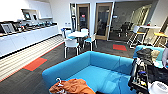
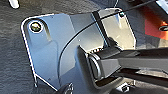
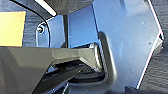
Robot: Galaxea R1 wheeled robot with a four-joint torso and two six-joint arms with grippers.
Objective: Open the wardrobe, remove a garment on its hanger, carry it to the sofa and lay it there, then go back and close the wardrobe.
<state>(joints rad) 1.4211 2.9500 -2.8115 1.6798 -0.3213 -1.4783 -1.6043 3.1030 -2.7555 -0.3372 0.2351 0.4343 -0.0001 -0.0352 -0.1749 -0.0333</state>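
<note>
Orange hoodie (image 1: 72, 87) on white hanger (image 1: 59, 82), blue sofa (image 1: 100, 71), claw state untellable

The orange garment (image 1: 72, 87) is cut off by the bottom edge of the head view, so no lettering can be read on it, just a crumpled heap at the front edge of the sofa (image 1: 100, 67). Only a bit of the white hanger (image 1: 59, 82) pokes out; the rest is buried in the cloth. The sofa's right end is hidden behind dark robot gear. Stuff along the kitchen worktop (image 1: 30, 31) is too blurry to identify. Both wrist views are mostly blocked by the robot's own plate, so can't tell the fingers.
</note>
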